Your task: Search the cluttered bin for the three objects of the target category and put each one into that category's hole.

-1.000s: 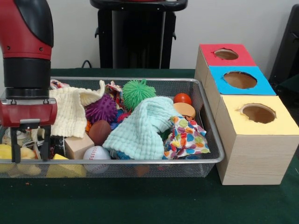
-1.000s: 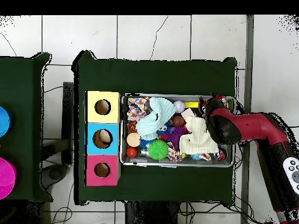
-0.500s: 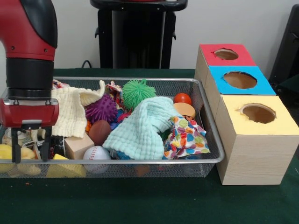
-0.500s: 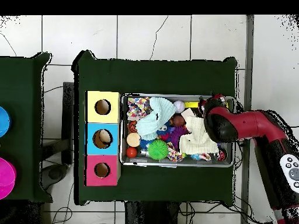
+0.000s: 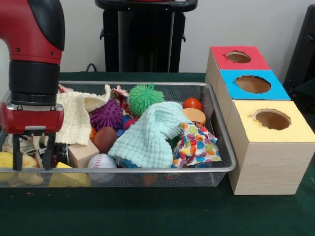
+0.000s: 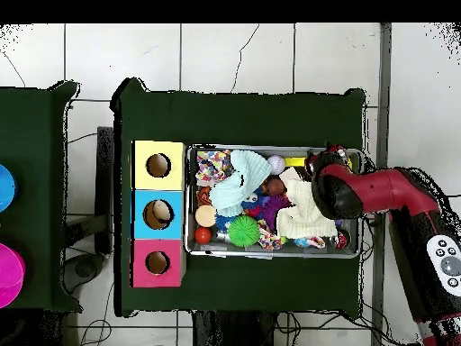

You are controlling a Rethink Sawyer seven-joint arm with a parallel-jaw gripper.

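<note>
Three boxes [image 5: 261,113] stand in a row just beside the wire bin [image 5: 224,162], topped red, blue and yellow, each with a round hole. The gripper [image 5: 33,160] hangs in the bin's left end in the front view, its two fingers [image 5: 17,157] spread apart with nothing between them, over a pale yellow toy [image 5: 69,176] and beside a wooden block [image 5: 82,153]. A baseball [image 5: 102,162], a brown ball [image 5: 105,138], a purple spiky ball [image 5: 106,114], a green spiky ball [image 5: 146,97] and an orange ball [image 5: 192,103] lie among a mint cloth [image 5: 150,135] and a cream cloth [image 5: 74,118].
</note>
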